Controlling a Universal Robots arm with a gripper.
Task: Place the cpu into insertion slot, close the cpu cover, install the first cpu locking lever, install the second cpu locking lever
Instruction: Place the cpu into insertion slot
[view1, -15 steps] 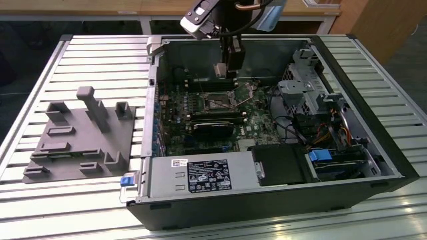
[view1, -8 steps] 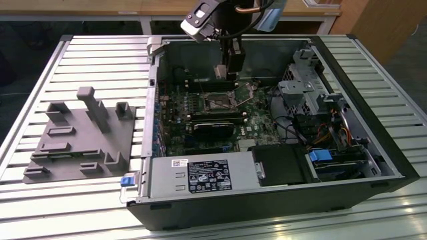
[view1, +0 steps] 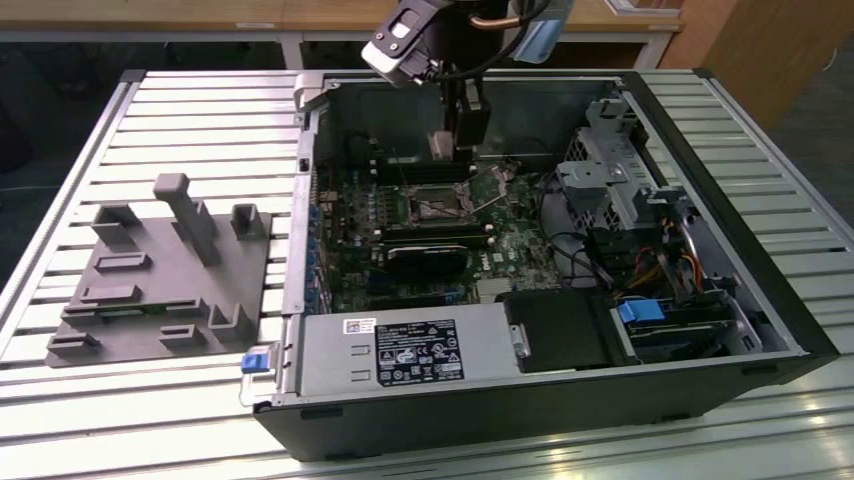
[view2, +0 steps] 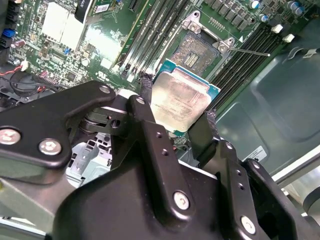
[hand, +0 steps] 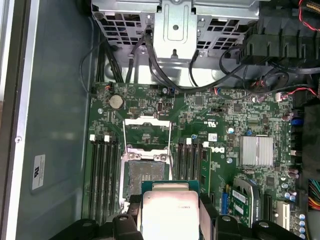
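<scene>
Fixture block (view1: 160, 275), grey, at the exterior view's left on slatted table (view1: 174, 100); open computer case (view1: 534, 410) to its right. Gripper (view1: 458, 150) at upper centre there, over the motherboard (view1: 514, 250), clamped on the cpu (view2: 182, 97). Insertion slot (hand: 145, 175) bare, just beside the cpu in both wrist views; cpu cover (hand: 146, 131) swung open.

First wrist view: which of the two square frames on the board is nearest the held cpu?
The insertion slot, dark inside, just beyond the cpu. The cpu cover, flipped open farther on, is only a silver rim.
</scene>
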